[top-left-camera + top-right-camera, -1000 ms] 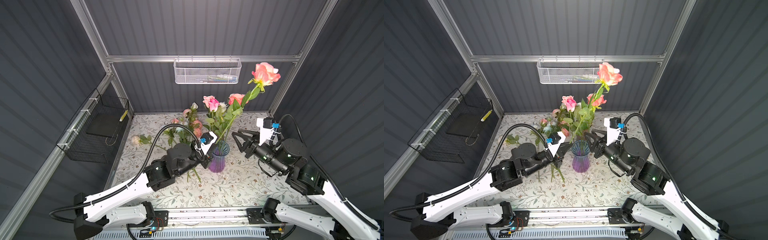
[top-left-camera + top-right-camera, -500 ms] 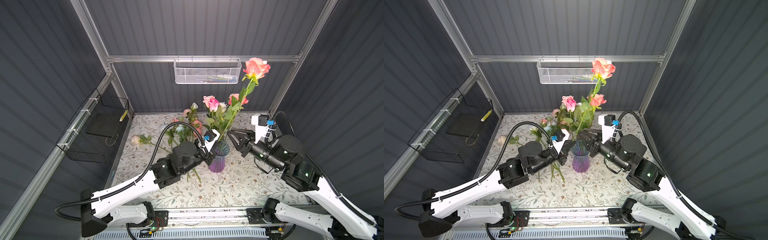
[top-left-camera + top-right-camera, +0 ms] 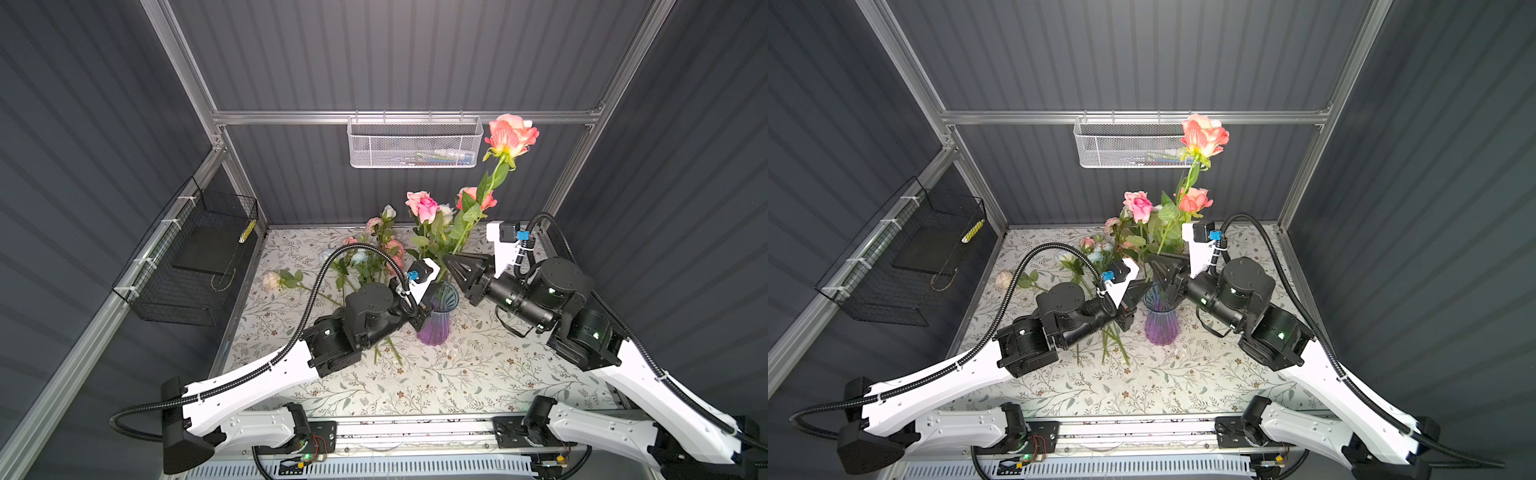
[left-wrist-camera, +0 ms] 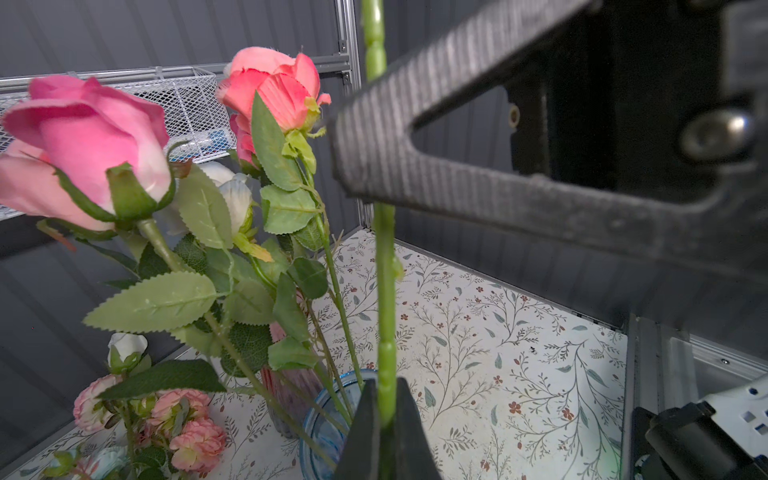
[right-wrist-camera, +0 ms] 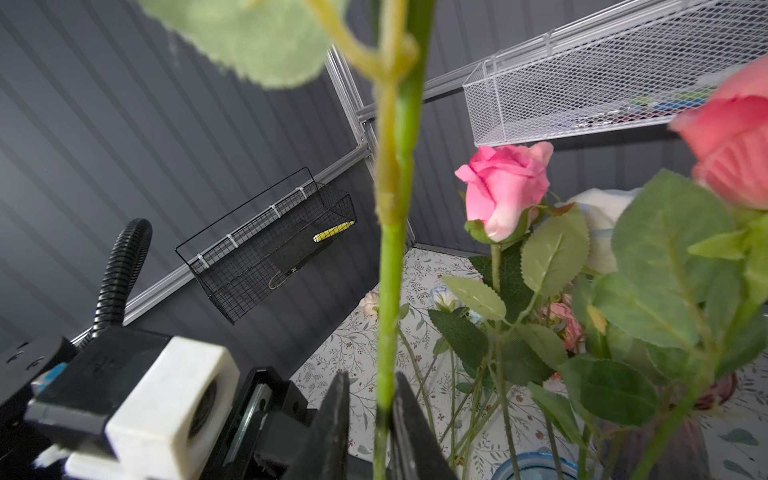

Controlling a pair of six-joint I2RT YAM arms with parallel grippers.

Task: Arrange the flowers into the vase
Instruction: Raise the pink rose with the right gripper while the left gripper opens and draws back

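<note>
Moved in since earlier, the right gripper (image 5: 371,386) is set around the light, stiff, bare green stem (image 5: 388,270) of the tall coral rose (image 3: 511,135), pinch unclear, and it's clamped lower down by the left gripper (image 4: 384,399).

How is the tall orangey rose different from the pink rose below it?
The tall coral rose is orange-pink; the pink rose is a deeper pink. The tall coral rose's bloom stands far above the pink rose's. The left gripper pinches the tall coral rose's stem; no gripper holds the pink rose. Both are roses with green stems and leaves.
</note>
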